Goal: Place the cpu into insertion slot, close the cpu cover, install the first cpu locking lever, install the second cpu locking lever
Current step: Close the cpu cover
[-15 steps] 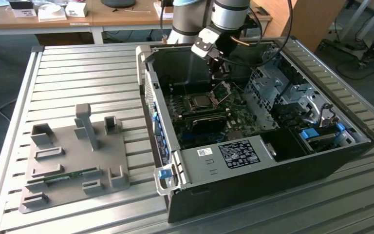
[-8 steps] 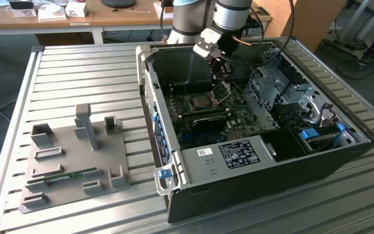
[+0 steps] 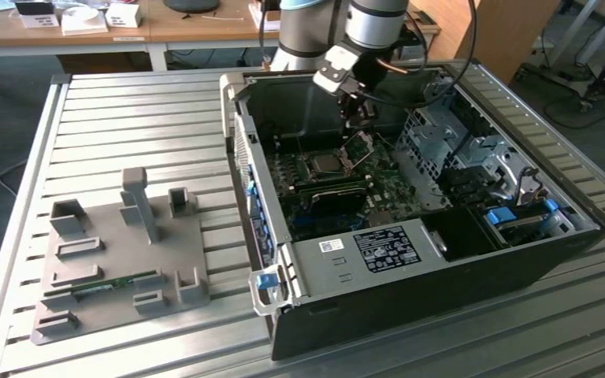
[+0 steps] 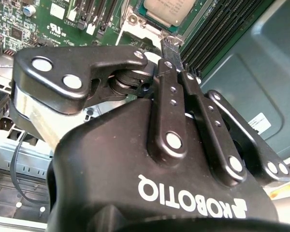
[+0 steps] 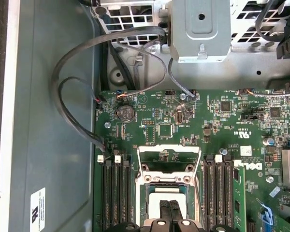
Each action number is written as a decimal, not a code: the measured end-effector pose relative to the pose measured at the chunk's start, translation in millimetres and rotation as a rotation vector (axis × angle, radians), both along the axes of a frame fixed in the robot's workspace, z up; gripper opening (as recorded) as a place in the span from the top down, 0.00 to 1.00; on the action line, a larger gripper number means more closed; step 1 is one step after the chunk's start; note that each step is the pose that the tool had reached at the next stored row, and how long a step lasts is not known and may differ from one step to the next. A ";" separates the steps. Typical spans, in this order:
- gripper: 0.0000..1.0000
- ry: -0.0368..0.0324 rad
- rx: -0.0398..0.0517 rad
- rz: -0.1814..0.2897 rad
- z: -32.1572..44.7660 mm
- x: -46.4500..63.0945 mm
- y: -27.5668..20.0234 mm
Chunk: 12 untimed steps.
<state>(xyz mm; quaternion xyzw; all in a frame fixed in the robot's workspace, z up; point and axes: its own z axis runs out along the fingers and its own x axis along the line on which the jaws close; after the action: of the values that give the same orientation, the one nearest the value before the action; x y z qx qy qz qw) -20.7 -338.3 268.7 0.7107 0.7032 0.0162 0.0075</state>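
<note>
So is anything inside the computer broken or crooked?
Nothing looks broken or spilled. The cpu cover stands up open instead of lying flat, and the cpu already lies in the insertion slot.

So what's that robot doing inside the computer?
The robot arm is reaching into the open computer case. The cpu already lies in the insertion slot. The cpu cover stands up open, so it has not been closed yet. The tool is shut and hangs just above the slot, close to the raised cover.
</note>
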 end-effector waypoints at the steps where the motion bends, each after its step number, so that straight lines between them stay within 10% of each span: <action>1: 0.89 0.0000 -0.0001 0.000 0.0 0.9 0.0; 12: 0.89 0.0000 0.0000 0.000 0.0 15.3 0.0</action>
<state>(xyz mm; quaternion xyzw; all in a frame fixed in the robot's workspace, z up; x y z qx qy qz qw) -5.4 -338.3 268.7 0.7107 0.7032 0.0162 0.0075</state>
